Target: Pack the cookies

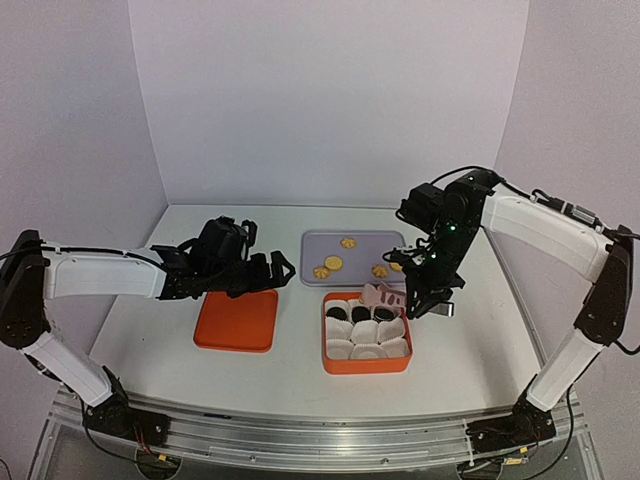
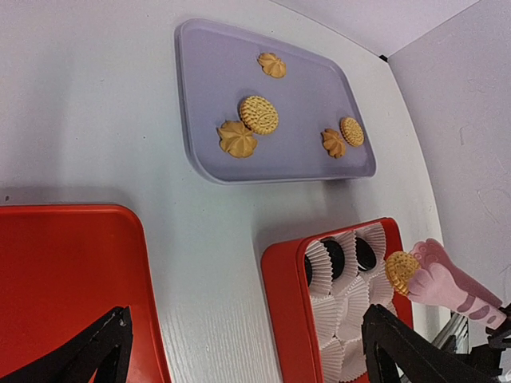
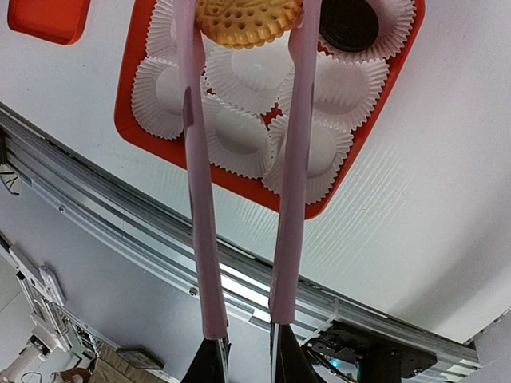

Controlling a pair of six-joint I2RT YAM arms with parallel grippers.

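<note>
5 gold cookies [image 2: 258, 114] on tray [image 2: 207, 72], 3 blk [image 2: 334, 257] boxed, 1 in tongs [image 3: 196, 199]

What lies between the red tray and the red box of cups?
Only bare white table, seen in the left wrist view between red tray and red box.

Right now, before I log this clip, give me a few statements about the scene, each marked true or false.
1. The right gripper holds pink tongs that pinch a golden cookie. True.
2. The left gripper is shut on a black cookie. False: it is open and holds nothing.
3. Five golden cookies lie on the purple tray. True.
4. Every paper cup in the orange box is filled. False: only three black cookies sit in cups, and the other cups are empty.
</note>
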